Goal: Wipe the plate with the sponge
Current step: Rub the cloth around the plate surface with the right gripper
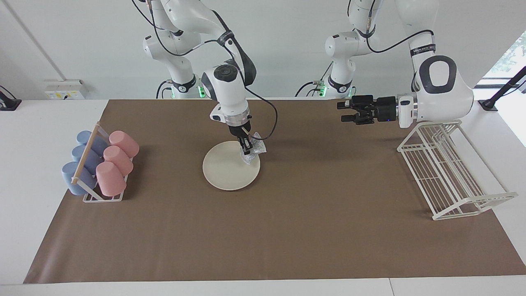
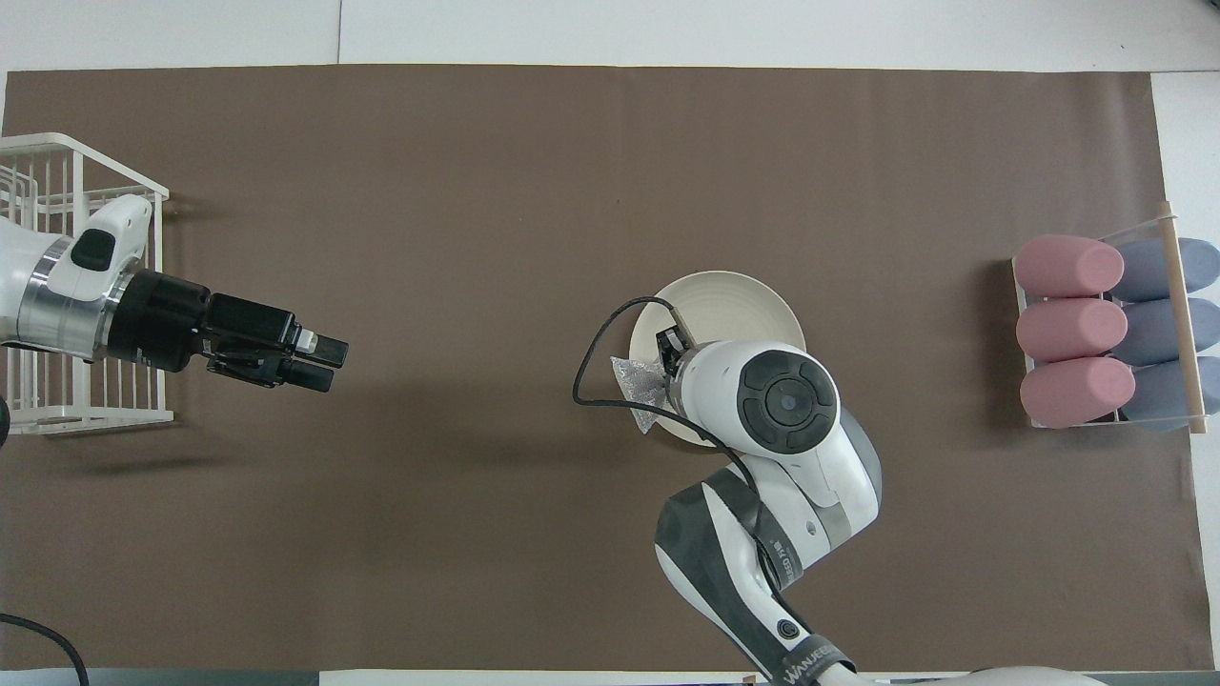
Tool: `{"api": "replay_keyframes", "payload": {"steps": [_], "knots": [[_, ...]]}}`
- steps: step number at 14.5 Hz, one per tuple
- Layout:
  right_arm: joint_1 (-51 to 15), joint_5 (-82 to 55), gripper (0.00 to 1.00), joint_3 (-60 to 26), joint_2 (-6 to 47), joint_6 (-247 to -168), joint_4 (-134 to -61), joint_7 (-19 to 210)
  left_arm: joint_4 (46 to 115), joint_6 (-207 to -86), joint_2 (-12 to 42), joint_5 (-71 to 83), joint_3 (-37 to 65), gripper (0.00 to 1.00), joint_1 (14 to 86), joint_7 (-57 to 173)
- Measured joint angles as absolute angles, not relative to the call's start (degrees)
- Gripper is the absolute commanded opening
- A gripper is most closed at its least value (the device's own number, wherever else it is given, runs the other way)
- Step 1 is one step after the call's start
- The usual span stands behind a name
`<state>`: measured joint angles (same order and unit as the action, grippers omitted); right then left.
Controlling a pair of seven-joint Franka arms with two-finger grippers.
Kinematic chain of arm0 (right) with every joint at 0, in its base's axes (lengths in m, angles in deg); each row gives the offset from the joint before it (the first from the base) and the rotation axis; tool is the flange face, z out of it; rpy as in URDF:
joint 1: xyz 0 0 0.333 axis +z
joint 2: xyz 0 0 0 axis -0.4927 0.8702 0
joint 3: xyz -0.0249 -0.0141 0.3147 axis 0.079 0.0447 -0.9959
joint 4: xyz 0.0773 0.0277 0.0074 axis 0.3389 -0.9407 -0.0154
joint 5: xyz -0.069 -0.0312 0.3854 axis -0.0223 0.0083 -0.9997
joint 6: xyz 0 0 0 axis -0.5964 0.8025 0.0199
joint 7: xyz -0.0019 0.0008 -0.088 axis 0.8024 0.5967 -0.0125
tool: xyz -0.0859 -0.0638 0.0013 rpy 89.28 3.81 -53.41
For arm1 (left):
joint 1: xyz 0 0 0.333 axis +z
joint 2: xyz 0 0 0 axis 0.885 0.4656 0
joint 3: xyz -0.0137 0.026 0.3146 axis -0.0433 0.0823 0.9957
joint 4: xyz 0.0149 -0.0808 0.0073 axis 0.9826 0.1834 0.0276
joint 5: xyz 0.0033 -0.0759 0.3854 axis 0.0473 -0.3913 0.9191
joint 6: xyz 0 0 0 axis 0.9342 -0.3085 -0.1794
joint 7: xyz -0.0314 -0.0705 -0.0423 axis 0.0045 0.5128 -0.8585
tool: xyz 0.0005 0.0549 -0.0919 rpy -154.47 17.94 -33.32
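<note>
The cream-white plate (image 1: pixel 228 170) lies flat on the brown mat near the table's middle; it also shows in the overhead view (image 2: pixel 729 300). My right gripper (image 1: pixel 246 149) points down over the plate's edge on the side toward the left arm's end and is shut on the silvery mesh sponge (image 1: pixel 256 149). The sponge hangs at the plate's rim, partly over the mat, and shows in the overhead view (image 2: pixel 637 381) beside the right gripper (image 2: pixel 672 345). My left gripper (image 1: pixel 344 112) is open and empty. It is moving above the mat, beside the wire rack (image 2: pixel 319 364).
A white wire dish rack (image 1: pixel 448 172) stands at the left arm's end of the table (image 2: pixel 57 286). A small rack of pink and blue cups (image 1: pixel 102 164) lying on their sides stands at the right arm's end (image 2: pixel 1106 329). The brown mat (image 1: pixel 287 230) covers the table.
</note>
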<state>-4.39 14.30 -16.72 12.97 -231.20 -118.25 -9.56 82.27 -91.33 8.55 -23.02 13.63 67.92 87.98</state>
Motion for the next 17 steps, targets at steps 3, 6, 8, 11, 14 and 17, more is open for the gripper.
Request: {"api": "replay_keyframes", "payload": {"steps": [3, 6, 8, 11, 14, 17], "knots": [[-4.6, 14.3, 0.00, -16.6, 13.7, -231.3, -118.8, -9.6, 80.1, -94.6, 7.8, -14.7, 13.1, 1.00, 67.8, 85.6], [-5.1, 14.3, 0.00, -16.5, 14.0, -231.4, -119.9, -9.0, 79.7, -96.9, 6.3, -7.2, 13.0, 1.00, 67.7, 84.9], [-5.6, 14.3, 0.00, -16.5, 14.0, -231.6, -120.8, -7.4, 79.3, -98.3, 5.3, -2.4, 13.0, 1.00, 67.7, 83.9], [-8.0, 14.3, 0.00, -16.4, 14.0, -231.8, -121.5, -1.8, 79.2, -101.3, 3.8, 6.1, 13.0, 1.00, 67.7, 82.5], [-12.1, 14.2, 0.00, -16.4, 14.0, -231.8, -121.7, 6.6, 79.1, -102.5, 3.0, 8.0, 13.0, 1.00, 67.7, 80.5], [-17.1, 14.2, 0.00, -16.3, 14.0, -231.8, -121.9, 15.2, 79.1, -102.8, 2.9, 8.3, 13.0, 1.00, 67.8, 80.0]]}}
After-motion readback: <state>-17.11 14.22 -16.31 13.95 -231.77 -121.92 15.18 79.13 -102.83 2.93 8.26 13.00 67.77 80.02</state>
